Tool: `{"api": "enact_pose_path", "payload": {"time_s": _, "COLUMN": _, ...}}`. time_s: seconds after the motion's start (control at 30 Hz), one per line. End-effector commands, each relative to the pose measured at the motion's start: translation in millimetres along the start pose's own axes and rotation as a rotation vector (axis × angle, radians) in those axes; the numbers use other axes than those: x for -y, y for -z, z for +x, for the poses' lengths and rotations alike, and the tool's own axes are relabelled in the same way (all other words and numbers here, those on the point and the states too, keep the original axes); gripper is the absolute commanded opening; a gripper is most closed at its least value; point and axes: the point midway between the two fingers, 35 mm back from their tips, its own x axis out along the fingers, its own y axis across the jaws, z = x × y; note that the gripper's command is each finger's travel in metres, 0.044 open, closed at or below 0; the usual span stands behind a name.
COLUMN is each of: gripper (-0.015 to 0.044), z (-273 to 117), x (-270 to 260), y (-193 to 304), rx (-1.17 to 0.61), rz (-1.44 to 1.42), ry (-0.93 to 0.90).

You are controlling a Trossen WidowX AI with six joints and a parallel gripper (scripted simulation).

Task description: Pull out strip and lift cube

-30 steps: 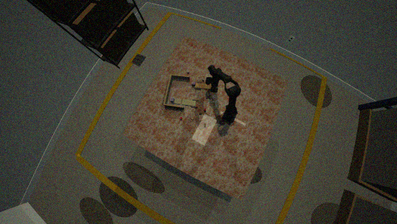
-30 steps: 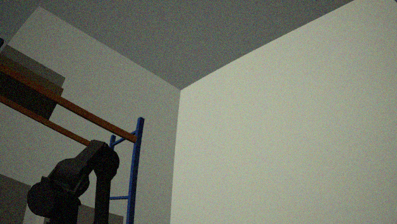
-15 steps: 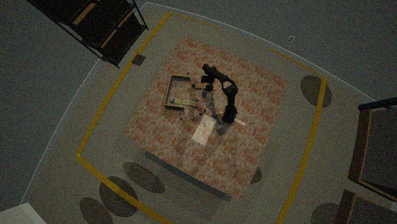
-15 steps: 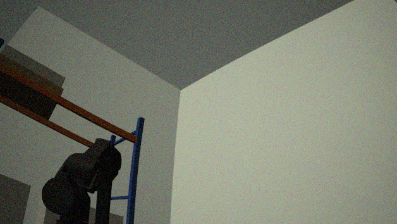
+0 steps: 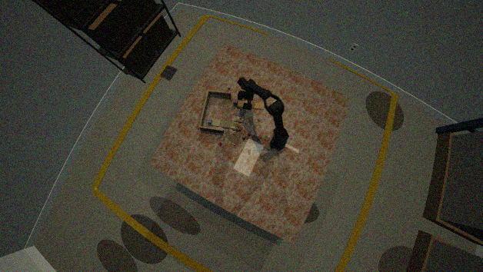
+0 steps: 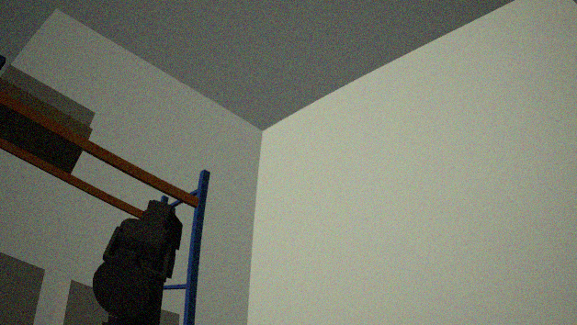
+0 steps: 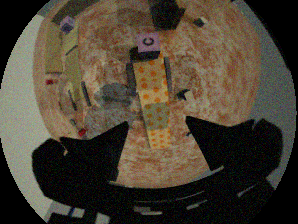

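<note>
The orange-dotted strip runs between two dark rails in the wrist view, with a grey band across its nearer part. The labelled cube, purple with a dark C-like mark, is at its far end. My gripper is open and empty, its fingertips on either side of the strip's nearer part in the image. Their height above it is unclear. An olive strip at the left shows a dark line across it, and a second purple cube is near its far end.
A low wall bounds the strips' far side. Small red pieces lie to the left. A dark-and-pale bit lies right of the dotted strip. A black object stands beyond the labelled cube. A pale panel lies near the arm's base.
</note>
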Motion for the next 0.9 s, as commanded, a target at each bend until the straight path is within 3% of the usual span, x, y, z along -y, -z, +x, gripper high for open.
{"api": "enact_pose_path", "payload": {"time_s": 0.0, "gripper": 0.044, "z": -3.1, "x": -0.4, "y": -15.5, "rx": 0.005, "rz": 0.003, "ry": 0.005}}
{"api": "enact_pose_path", "payload": {"time_s": 0.87, "gripper": 0.044, "z": -16.8, "x": -3.9, "y": -100.0, "rx": 0.011, "rz": 0.003, "ry": 0.005}}
